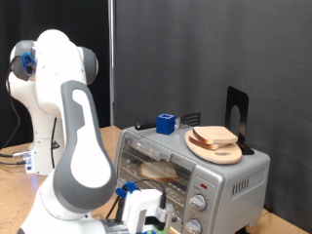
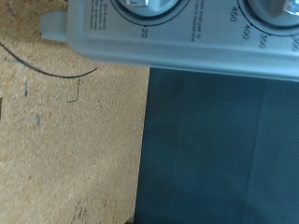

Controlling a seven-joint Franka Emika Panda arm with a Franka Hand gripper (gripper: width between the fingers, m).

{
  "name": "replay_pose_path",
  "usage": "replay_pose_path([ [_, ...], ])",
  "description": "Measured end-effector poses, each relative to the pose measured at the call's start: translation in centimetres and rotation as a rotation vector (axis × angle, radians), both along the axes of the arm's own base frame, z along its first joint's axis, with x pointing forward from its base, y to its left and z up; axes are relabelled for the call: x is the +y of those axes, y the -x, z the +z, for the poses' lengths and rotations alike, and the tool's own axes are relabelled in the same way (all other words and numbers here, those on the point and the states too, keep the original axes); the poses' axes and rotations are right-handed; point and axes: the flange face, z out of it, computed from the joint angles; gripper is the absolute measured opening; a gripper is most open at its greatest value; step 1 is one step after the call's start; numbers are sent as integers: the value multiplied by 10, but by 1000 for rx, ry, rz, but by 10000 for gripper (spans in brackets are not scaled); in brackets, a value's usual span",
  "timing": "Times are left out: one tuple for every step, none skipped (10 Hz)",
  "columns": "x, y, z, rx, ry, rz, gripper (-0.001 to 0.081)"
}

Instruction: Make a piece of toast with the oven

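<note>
Silver-grey toaster oven stands closed, a bread slice visible on its rack behind the glass. Gripper hangs by the knobs; whether open or closed cannot be told. Judged light, soft, crushable; best gripped at the crust edge.

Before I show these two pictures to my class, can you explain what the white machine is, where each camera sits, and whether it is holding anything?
The white machine is a robot arm; its hand hangs low in front of the oven, a small silver countertop toaster. One picture comes from a camera standing off the arm. The other comes from a camera on the hand, showing the oven's dials close up above a wooden tabletop. Inside the oven lies a piece of toast. On top sit a wooden plate with more bread and a blue block. No picture shows anything between the fingers.
</note>
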Motion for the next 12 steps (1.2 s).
replay_pose_path([
  [7,0,-3,4,-2,10,808],
  [13,0,-7,6,-3,20,808],
  [19,0,-9,8,-4,28,808],
  [25,0,-11,7,-5,37,808],
  [32,0,-12,4,-6,48,808],
  [39,1,-14,1,-6,58,808],
  [45,1,-15,0,-8,67,808],
  [50,1,-16,2,-8,74,808],
  [56,2,-18,6,-8,79,808],
  [60,3,-21,10,-5,81,808],
  [64,3,-23,12,-4,82,808],
  [68,3,-24,13,-3,81,808],
])
